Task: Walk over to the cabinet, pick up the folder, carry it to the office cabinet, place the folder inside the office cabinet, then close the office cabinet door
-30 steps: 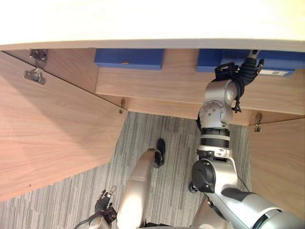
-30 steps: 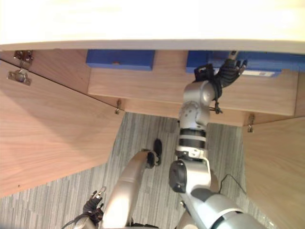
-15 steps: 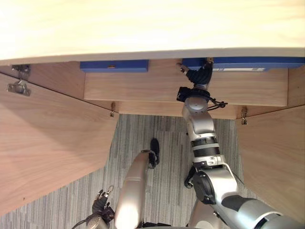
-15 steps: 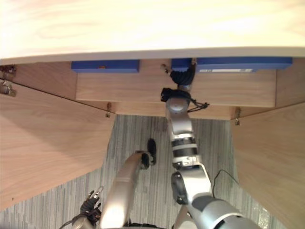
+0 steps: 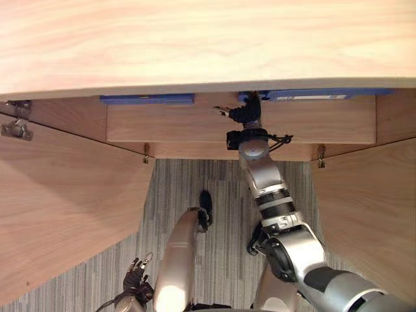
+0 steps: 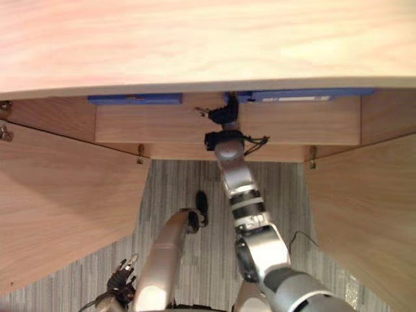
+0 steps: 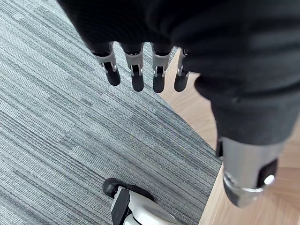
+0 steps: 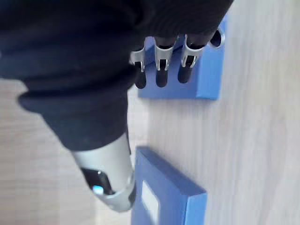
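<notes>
- Reaching into the open cabinet (image 5: 195, 45), the right hand (image 5: 244, 114) sat over the shelf (image 5: 175, 125), in the gap between two blue folders.
- Its fingers (image 8: 161, 70) were straight and a little spread, the thumb (image 8: 108, 180) stood apart from them, and it held nothing.
- The right folder (image 5: 315, 95) lay flat on the shelf just beside that hand, its near end close to the thumb. I could not tell whether thumb and folder touched.
- This folder (image 8: 164, 199) showed a pale label on its edge in the right wrist view.
- The left folder (image 5: 147, 99) lay flat on the same shelf, apart from the fingertips in the head views. In the right wrist view it (image 8: 201, 79) appeared past the fingers.
- Both folders were inside the cabinet, tucked under its top panel with only their front edges in sight from above.
- The left door (image 5: 65, 195) and the right door (image 5: 374, 214) both stood swung out wide.
- The left hand (image 5: 134, 278) hung low over the grey striped carpet (image 5: 221, 188), well away from the shelf.
- Its fingers (image 7: 137, 75) were straight, side by side, and empty.
</notes>
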Tool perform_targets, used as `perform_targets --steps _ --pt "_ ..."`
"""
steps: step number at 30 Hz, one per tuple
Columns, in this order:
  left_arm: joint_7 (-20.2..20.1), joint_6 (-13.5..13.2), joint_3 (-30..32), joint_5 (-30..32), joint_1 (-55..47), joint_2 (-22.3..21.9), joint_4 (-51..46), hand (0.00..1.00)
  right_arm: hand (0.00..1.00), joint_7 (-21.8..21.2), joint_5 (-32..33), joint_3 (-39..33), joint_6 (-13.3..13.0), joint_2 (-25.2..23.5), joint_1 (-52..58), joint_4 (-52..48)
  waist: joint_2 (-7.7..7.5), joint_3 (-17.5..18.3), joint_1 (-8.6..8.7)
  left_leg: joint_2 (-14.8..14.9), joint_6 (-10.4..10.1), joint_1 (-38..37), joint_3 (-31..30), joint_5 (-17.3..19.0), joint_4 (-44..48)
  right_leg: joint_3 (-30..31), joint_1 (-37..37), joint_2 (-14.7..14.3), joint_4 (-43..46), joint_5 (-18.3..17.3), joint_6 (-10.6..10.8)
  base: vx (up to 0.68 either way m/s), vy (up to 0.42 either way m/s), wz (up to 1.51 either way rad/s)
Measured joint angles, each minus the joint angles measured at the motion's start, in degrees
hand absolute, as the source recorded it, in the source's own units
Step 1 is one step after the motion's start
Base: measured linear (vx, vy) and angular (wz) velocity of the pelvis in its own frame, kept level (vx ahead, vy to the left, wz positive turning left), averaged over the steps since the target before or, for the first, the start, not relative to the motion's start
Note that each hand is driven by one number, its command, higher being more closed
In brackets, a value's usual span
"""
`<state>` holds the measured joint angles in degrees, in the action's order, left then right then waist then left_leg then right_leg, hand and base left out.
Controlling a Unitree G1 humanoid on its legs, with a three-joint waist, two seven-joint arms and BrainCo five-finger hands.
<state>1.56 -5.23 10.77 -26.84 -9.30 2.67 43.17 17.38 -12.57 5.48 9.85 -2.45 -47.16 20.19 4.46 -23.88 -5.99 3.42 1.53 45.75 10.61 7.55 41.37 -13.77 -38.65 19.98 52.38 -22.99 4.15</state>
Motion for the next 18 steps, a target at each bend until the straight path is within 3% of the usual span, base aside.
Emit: perform_targets --steps 8,14,18 --pt "-2.3 -0.2 -0.2 0.1 -1.1 0.5 -1.6 0.00 0.00 -6.2 -4.5 14.6 -7.4 1.4 0.9 -5.9 -0.72 -0.2 0.13 0.2 0.0 -0.3 0.4 0.3 0.1 0.5 0.0 -0.1 0.1 0.0 0.0 -0.03 -0.036 -0.03" --pt "-3.1 -0.9 -0.4 -0.2 -1.9 0.4 -4.7 0.00 0.00 -6.3 -3.8 12.0 -9.0 4.8 -0.9 -3.8 -0.72 -0.7 -0.26 0.2 0.4 6.2 -0.9 1.3 4.8 0.1 -5.1 0.5 3.9 -0.8 0.5 -0.04 -0.021 0.10" --pt "-3.0 -1.9 -1.2 -1.8 -1.8 0.4 -5.6 0.00 0.00 -3.2 0.4 6.5 -8.8 9.1 -2.4 -1.8 -0.49 -1.5 -0.62 -1.1 0.6 9.3 -1.3 1.6 7.3 0.3 -7.9 2.4 7.4 -1.9 0.8 -0.06 -0.010 0.18"
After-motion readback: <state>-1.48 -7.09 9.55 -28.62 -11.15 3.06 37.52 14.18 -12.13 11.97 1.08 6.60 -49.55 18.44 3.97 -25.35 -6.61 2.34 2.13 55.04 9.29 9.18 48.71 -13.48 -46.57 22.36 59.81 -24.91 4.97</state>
